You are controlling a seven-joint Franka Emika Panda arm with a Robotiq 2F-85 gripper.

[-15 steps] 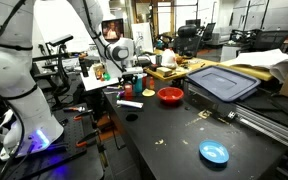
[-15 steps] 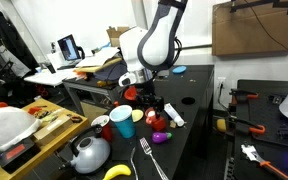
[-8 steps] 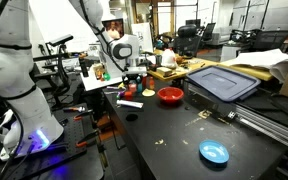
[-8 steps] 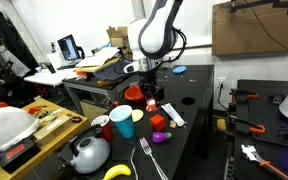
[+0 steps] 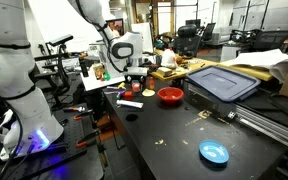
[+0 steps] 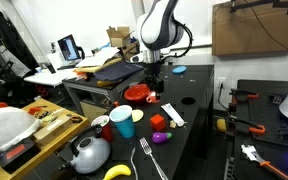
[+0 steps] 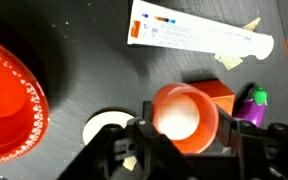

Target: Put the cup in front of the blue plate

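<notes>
In the wrist view your end effector [image 7: 189, 150] hangs straight over the cup [image 7: 184, 115] — a round red-orange cup with a smooth, pale whitish inside. Its dark fingers [image 7: 134, 150] stand apart on either side of the rim and grip it. The cup is held above the matte black counter [image 7: 74, 70]. Just beside it lie an orange block [image 7: 222, 92] and a small purple eggplant toy [image 7: 252, 105]. A flat white tube with printed stripes [image 7: 199, 38] lies beyond. The wider red bowl [image 7: 9, 95] with its ribbed rim fills the frame's left edge, and a flat cream disc [image 7: 106, 128] sits near it.

In an exterior view the end effector [image 5: 136, 82] hovers low at the counter's far end beside the red bowl [image 5: 170, 95]. The glossy blue plate [image 5: 214, 152] lies well apart, near the counter's front.

In an exterior view the white arm bends down over the red bowl [image 6: 138, 93], with the blue plate [image 6: 178, 70] beyond it. You can make out the cup under the end effector [image 6: 151, 92].
</notes>
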